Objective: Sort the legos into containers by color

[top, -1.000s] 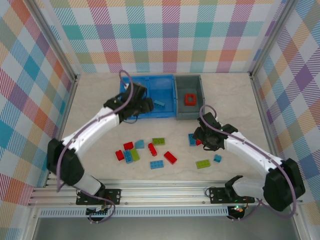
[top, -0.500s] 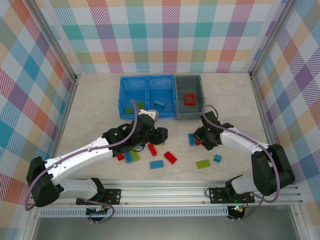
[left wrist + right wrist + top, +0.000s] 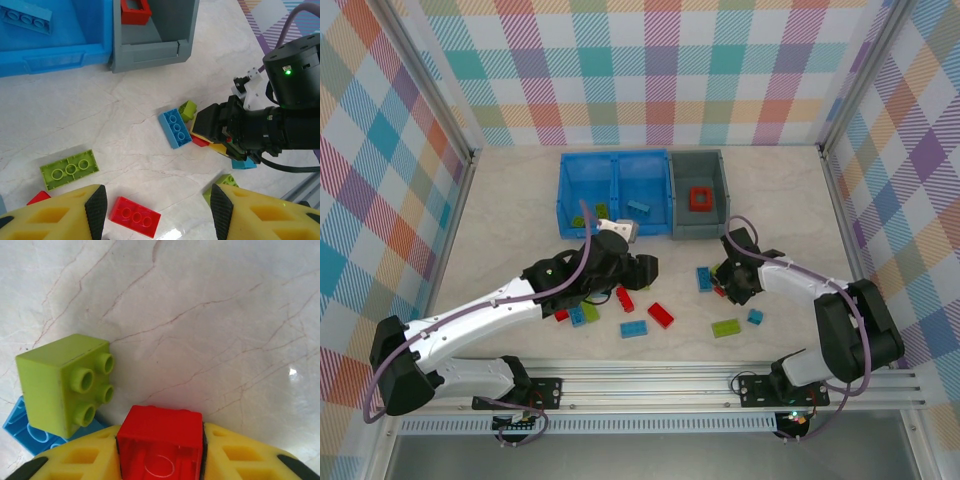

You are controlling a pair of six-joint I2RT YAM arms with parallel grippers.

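Since a second ago: the left arm (image 3: 500, 300) has left the blue bin (image 3: 616, 160) and come down toward 6 o'clock, over the loose bricks in the middle of the tabletop (image 3: 510, 200). With the arm gone, lime bricks (image 3: 590, 214) show in the bin's left compartment. The right arm (image 3: 800, 285) has kept to the same cluster at about 4 o'clock, and its elbow has swung in nearer.

Left jaws: open wide, nothing between the yellow fingers (image 3: 50, 212) with their black pads. Below the gap lies a glossy red three-stud brick (image 3: 135, 216). At 10 o'clock of it is a lime three-stud brick (image 3: 69, 168), lying flat.

Right jaws: closed on a red brick (image 3: 160, 437), its hollow underside toward the wrist camera, snug between the yellow ribbed fingers (image 3: 240, 455). At 10 o'clock of it a blocky lime four-stud brick (image 3: 62, 385) is tipped over, studs facing sideways, just beside a light blue brick (image 3: 20, 426).

Bins at 12 o'clock, side by side. The blue one is smooth plastic with two compartments, and a light blue sloped brick (image 3: 639, 207) lies in the right one. The dark grey bin (image 3: 698, 232) holds the red square frame (image 3: 701, 198).

The tabletop is pale and marble-look, with thin brown veins and a slight sheen.
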